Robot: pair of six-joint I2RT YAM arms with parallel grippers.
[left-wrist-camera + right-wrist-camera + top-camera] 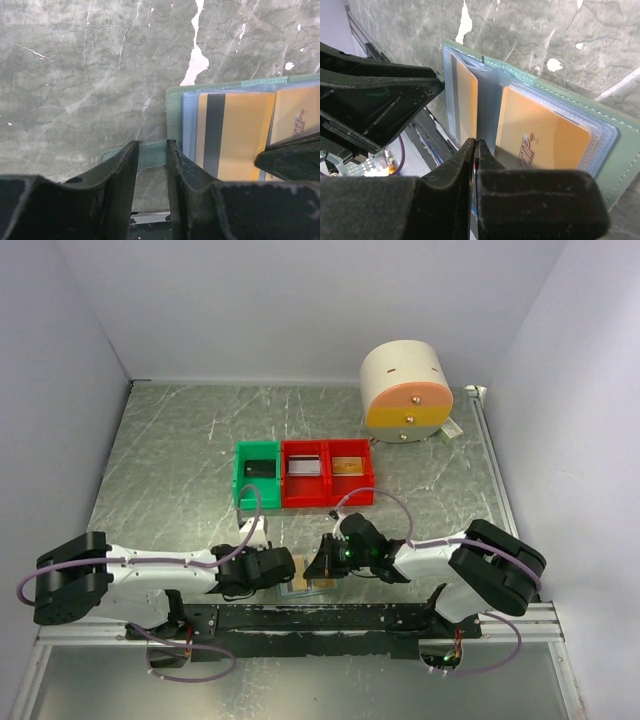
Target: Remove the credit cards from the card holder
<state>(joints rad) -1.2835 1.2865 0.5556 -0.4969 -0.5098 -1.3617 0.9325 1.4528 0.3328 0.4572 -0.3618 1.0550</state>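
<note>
Currently, the card holder [174, 115] is flanked at nine o'clock by the parted left pincer [152, 147], at three by the pressed-together right pincer [474, 146].

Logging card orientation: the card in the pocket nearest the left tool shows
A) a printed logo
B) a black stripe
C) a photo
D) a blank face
B: the left wrist view shows a black stripe down the orange card in the card holder, beside the left tool.
</note>
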